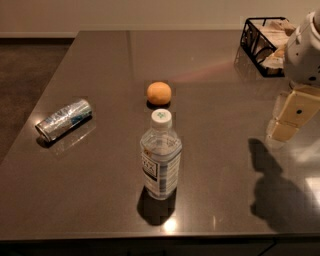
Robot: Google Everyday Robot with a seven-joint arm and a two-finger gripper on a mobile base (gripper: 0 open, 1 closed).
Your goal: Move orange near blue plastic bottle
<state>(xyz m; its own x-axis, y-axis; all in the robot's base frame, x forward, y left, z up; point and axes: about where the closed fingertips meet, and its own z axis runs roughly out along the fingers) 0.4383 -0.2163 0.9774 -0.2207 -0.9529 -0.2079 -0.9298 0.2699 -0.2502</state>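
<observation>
1. Far left: dark carpeted floor (30,65) runs beside the counter's left edge. A pale wall (125,15) closes the room along the top.
2. Silver can (64,119): dented, lying on its side near the left edge, tilted with one end toward the front left. It carries dark printing; no word can be read.
3. Counter (100,180): a dark grey-brown, glossy surface showing soft reflections. The left, far and front edges are in view.
4. Orange (159,93): round, matte-skinned, resting on the counter at centre, well right of the can. It sits just behind the blue plastic bottle, with a strip of bare counter between the two; they do not touch.
5. Blue plastic bottle (160,160): upright at centre front, clear and ribbed. The white cap (161,117) bears a small green mark. The label (150,170) is white and dark; its writing cannot be read.
6. Open room: bare counter lies between the can and the bottle, and a broader stretch lies between the bottle and the claw.
7. Black wire basket (265,42): stands at the far right corner and holds pale packets; no text is legible.
8. Claw (283,131): cream-coloured, hanging from the white arm (305,50) at the right edge, above the counter and well right of the orange and the bottle. Whether it is open or closed cannot be told. Nothing is seen in its hold. Its shadow (275,185) falls on the counter in front of it.
</observation>
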